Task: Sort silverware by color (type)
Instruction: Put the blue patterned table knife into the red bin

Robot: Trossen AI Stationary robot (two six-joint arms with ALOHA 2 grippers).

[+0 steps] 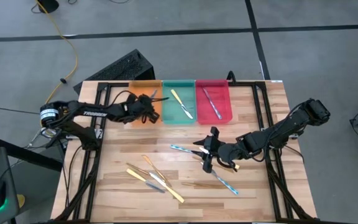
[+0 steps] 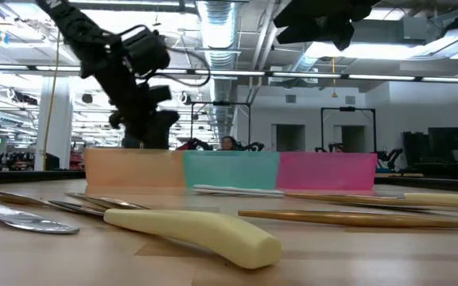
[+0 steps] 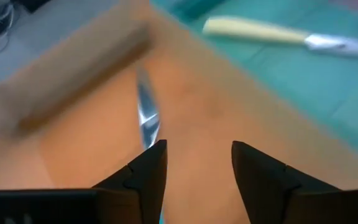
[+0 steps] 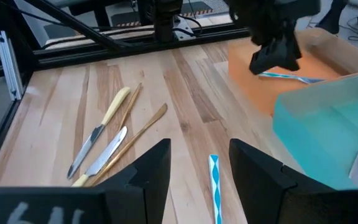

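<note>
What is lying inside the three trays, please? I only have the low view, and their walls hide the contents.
Observer: The green tray holds one yellow-handled knife.
Operator: And the orange one?
Observer: The left gripper hangs open over the orange tray, with a blue-handled utensil just below it.
Operator: Where is the right gripper?
Observer: The right gripper is open above a second blue-handled utensil on the table.

Even, bright overhead lighting; ceiling strip lights (image 2: 221, 24) glare in the low view. The left wrist view is motion-blurred; the nearest pale yellow utensil handle (image 2: 197, 232) is defocused.
</note>
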